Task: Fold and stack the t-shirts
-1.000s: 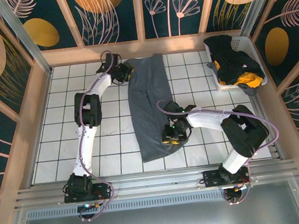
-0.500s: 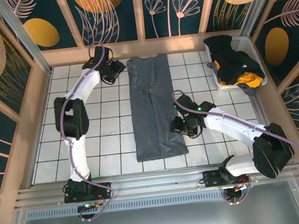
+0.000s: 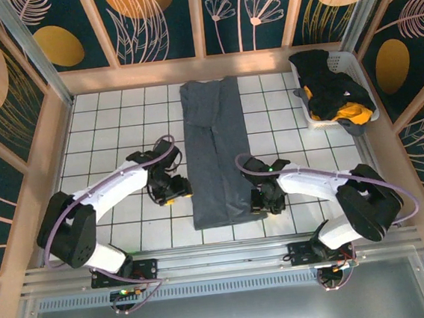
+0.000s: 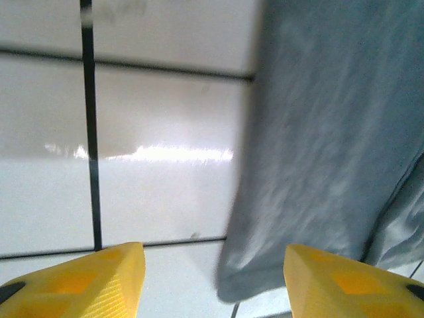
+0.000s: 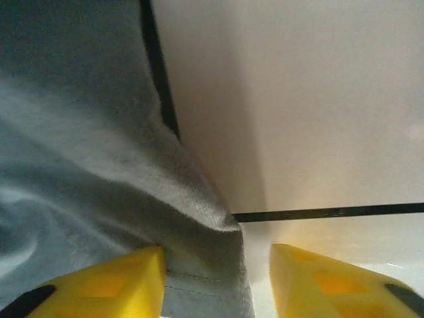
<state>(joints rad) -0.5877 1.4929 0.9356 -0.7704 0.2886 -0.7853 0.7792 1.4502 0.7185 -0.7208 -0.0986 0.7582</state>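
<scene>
Lying folded lengthwise between the left gripper (image 4: 215,265) and right gripper (image 5: 215,271), both open, the slate-grey cloth t-shirt (image 3: 212,148) needs cross-folding; the black and orange t-shirts (image 3: 329,91) wait.

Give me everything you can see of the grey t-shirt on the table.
The grey t-shirt is slate-grey cloth, folded lengthwise into a long narrow strip with a crease down its middle. It lies flat on the white tiled table, running far to near. Its near right corner sits between the right tool's open fingers; the left tool straddles its left edge.
</scene>
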